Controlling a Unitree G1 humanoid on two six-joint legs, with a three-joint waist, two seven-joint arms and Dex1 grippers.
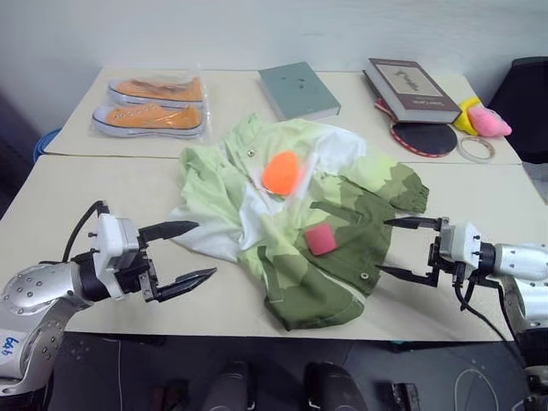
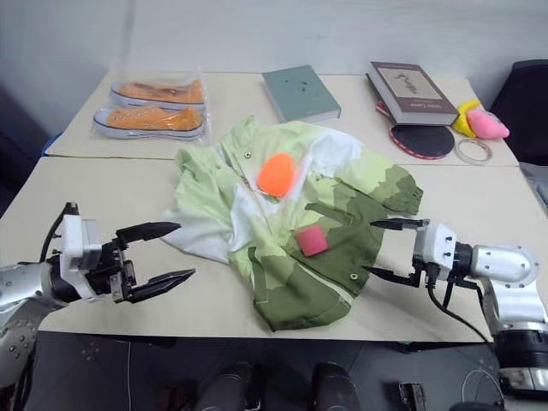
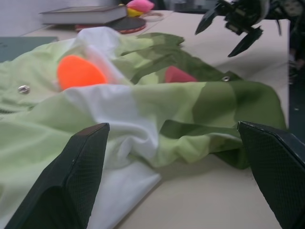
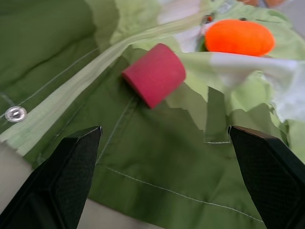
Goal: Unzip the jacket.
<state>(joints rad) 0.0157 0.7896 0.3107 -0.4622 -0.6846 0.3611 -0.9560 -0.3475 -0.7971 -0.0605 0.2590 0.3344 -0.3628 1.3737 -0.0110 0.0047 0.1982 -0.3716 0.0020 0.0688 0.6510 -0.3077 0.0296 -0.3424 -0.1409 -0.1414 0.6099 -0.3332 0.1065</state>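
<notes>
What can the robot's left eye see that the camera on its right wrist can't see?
Only the left eye view has the whole pair of orange canvas sneakers in a clear plastic wrap, the grey-green hardcover book, the black round paddle and the left gripper, jaws open. Only the right wrist view gives a close look at the pale zipper strip running past a small metal snap. Both share the green and white patchwork fabric jacket, the orange egg-shaped ball and the pink foam block lying on it.
</notes>
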